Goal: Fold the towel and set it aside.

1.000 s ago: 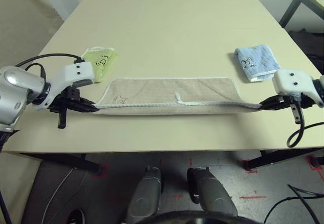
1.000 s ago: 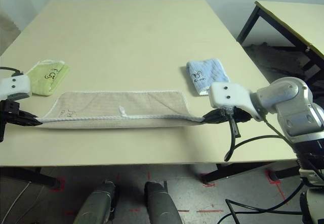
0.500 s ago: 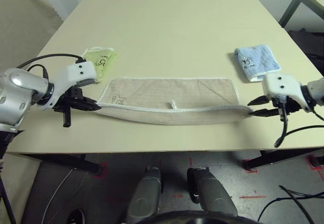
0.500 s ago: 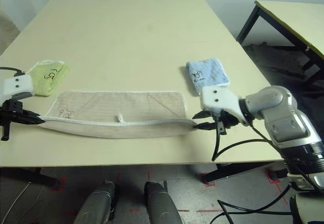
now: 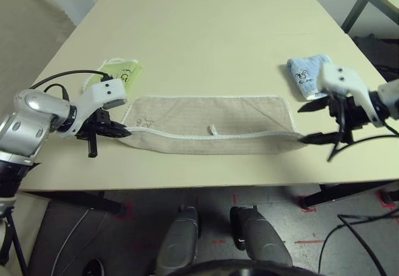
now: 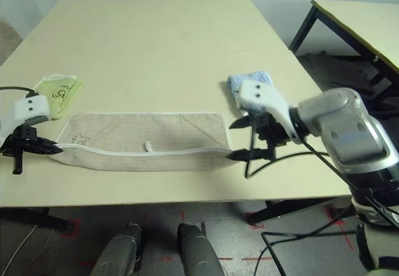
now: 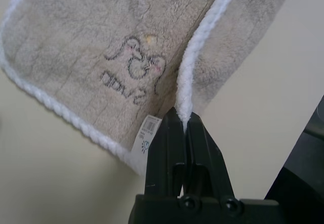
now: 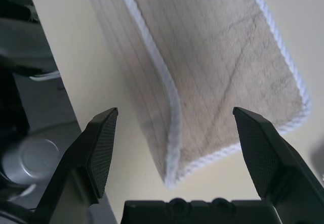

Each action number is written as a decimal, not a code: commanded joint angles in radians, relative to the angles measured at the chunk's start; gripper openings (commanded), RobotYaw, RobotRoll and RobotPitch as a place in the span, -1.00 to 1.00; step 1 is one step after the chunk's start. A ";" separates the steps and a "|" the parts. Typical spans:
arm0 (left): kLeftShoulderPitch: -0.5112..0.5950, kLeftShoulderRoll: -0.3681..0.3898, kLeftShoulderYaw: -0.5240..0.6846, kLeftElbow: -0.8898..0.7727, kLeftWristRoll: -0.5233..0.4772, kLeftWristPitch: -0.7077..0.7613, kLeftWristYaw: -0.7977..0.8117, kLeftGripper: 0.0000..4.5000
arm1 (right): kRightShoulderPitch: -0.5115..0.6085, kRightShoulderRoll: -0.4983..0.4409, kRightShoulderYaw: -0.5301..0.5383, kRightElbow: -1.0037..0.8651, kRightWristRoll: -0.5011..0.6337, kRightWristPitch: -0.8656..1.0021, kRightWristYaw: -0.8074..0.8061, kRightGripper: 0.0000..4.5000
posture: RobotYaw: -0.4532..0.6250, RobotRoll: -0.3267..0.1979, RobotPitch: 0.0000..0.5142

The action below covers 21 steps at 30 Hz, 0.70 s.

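Presently listed: towel [image 5: 209, 123], beige terry with white corded edging, small loop, stitched logo and white label, folded once lengthwise into a long band near the front edge of the pale worktop [image 5: 206, 33]. Left gripper [image 7: 184, 125] pinched shut on the corded edge at the towel's left end, probably to anchor that end for the next fold. Right gripper [image 8: 177, 150] spread wide just off the right end, nothing held. Light green cloth [image 5: 121, 72] and light blue cloth [image 5: 305, 76], both folded, lying behind either end.
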 commanded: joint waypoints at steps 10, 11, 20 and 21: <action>0.013 0.003 -0.014 -0.009 0.008 0.000 0.012 -1.00 | -0.019 -0.001 0.220 -0.064 0.002 0.124 -0.168 0.98 | -0.08 0.25 -0.50; 0.013 0.004 -0.013 -0.009 0.008 0.000 0.013 -1.00 | -0.016 -0.010 0.233 -0.063 -0.003 0.113 -0.170 0.98 | -0.08 0.25 -0.50; 0.020 0.004 -0.010 -0.017 0.005 0.000 0.021 -1.00 | 0.008 -0.048 0.283 -0.042 -0.031 0.057 -0.175 0.77 | -0.07 0.25 -0.51; 0.018 0.003 -0.010 -0.018 0.005 0.001 0.022 -1.00 | 0.014 -0.054 0.288 -0.043 -0.031 0.055 -0.171 0.66 | -0.07 0.25 -0.51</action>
